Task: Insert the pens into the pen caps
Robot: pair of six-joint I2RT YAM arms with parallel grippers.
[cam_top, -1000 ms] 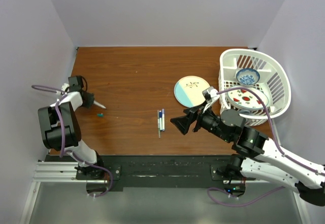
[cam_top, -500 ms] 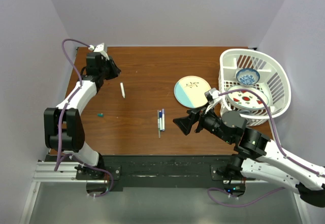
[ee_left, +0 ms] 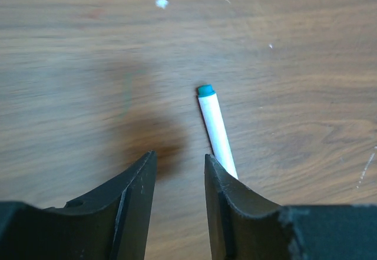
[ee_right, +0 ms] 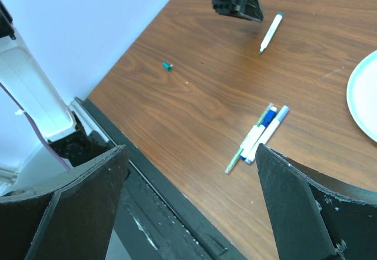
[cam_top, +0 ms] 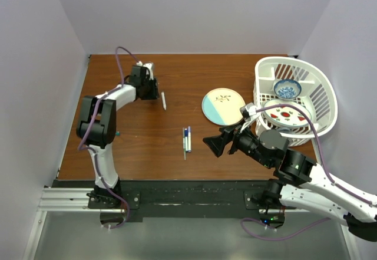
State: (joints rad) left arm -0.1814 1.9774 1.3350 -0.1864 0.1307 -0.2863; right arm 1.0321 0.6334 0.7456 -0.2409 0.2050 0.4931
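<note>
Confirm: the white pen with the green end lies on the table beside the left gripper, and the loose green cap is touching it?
No: the green cap lies alone, well apart from the white pen, as the right wrist view shows. The pen does lie on the table beside the left gripper.

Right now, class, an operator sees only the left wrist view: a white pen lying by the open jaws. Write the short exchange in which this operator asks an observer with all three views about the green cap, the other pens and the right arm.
Operator: Where is the green cap?
Observer: The green cap lies loose on the table, left of the pen and nearer the arm bases.
Operator: And the other pens?
Observer: Mid-table, three more pens lie side by side, apart from yours.
Operator: What is the right arm doing?
Observer: The right gripper hovers to the right of those three, jaws wide open and empty.
</note>
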